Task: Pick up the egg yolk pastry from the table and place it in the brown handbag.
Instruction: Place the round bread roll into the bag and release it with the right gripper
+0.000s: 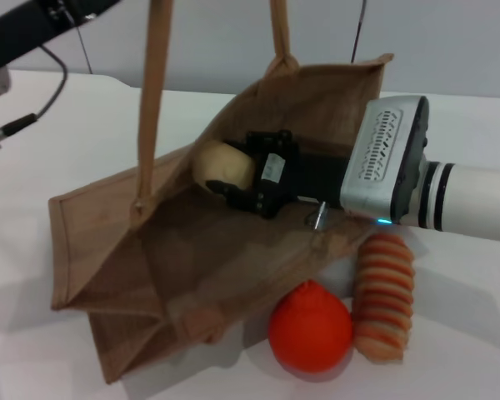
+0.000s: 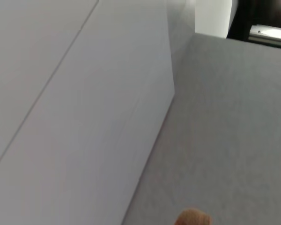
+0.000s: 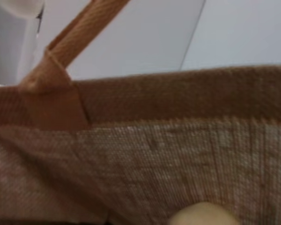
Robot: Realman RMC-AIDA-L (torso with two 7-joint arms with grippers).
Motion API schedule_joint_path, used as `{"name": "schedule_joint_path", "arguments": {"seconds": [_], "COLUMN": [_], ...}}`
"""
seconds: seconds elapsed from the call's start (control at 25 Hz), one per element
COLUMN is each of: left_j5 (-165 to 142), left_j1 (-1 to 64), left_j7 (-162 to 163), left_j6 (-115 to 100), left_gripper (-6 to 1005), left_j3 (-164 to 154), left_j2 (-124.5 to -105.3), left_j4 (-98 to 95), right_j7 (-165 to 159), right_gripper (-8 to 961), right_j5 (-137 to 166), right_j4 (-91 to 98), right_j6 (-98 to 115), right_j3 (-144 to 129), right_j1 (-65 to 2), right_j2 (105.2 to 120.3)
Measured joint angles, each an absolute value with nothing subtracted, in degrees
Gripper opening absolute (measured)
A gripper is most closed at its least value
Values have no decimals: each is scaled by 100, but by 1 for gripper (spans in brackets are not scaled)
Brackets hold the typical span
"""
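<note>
The brown handbag (image 1: 150,250) lies on the white table with its mouth open towards me and its handles (image 1: 154,100) pulled upward out of the top of the head view. My right gripper (image 1: 236,167) reaches into the bag's mouth and is shut on the egg yolk pastry (image 1: 217,164), a pale cream bun held just inside the bag. The right wrist view shows the bag's woven wall (image 3: 178,159), one handle (image 3: 79,37) and the top of the pastry (image 3: 201,215). My left arm (image 1: 33,25) is at the top left; its gripper is out of view.
An orange fruit (image 1: 310,327) and a long orange-striped ridged bread (image 1: 383,296) lie on the table (image 1: 467,333) just in front of the bag, under my right arm. The left wrist view shows only grey walls and a brown tip (image 2: 193,218).
</note>
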State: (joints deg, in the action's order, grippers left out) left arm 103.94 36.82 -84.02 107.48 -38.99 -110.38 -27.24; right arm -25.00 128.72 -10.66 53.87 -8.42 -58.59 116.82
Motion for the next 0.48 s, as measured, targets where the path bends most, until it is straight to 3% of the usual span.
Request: {"name": "schedule_joint_path", "arguments": {"seconds": [0.48], "left_j5": [10442], "left_j1": [3503], "left_j7": [-8468], "left_j6": [10729], "left_gripper": [265], "left_j3": [-3531], "left_j2": [-10885], "left_j4": [-2462], "right_j7": [-2399], "right_gripper": [604], "right_j5": [12882], "right_j4": [-1048], "right_j6": [5317], "right_j3": [-804], "right_j1": [-5833], "right_j2": [11676]}}
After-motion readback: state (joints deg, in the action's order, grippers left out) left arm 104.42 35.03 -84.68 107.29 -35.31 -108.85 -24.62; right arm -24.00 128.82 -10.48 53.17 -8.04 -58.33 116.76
